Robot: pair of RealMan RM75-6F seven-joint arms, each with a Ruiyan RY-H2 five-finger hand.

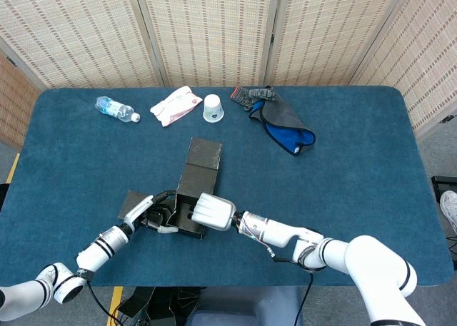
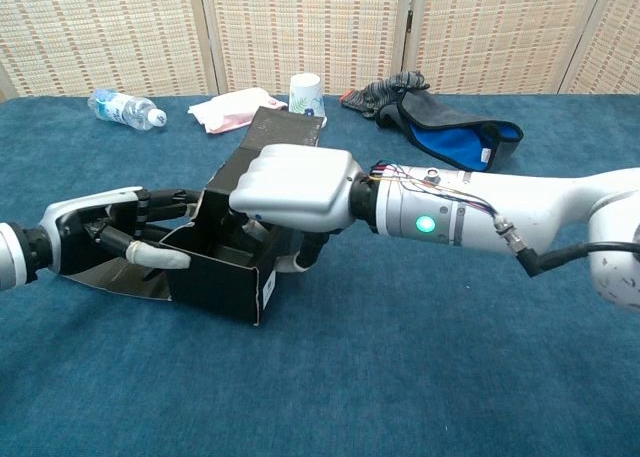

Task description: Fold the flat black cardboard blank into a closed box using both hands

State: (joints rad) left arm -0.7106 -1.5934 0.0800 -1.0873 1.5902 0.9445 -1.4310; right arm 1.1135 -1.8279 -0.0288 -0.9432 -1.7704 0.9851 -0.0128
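A black cardboard box (image 1: 191, 197) (image 2: 225, 277), partly folded with its top open, stands near the table's front edge, and its lid flap (image 1: 204, 154) (image 2: 283, 129) lies back toward the far side. My right hand (image 1: 212, 211) (image 2: 292, 184) rests over the box's right wall, fingers curled down into and around it. My left hand (image 1: 146, 215) (image 2: 105, 232) is open around the box's left wall, with one finger hooked over the front left corner. A flat side flap (image 1: 133, 200) (image 2: 125, 279) lies on the table under the left hand.
Along the far side lie a water bottle (image 1: 116, 109) (image 2: 124, 108), a pink-and-white packet (image 1: 176, 105) (image 2: 232, 111), an upside-down paper cup (image 1: 213, 108) (image 2: 307, 97) and a grey and blue cloth (image 1: 280, 120) (image 2: 445, 123). The blue table's front edge (image 1: 235, 285) runs just below my arms.
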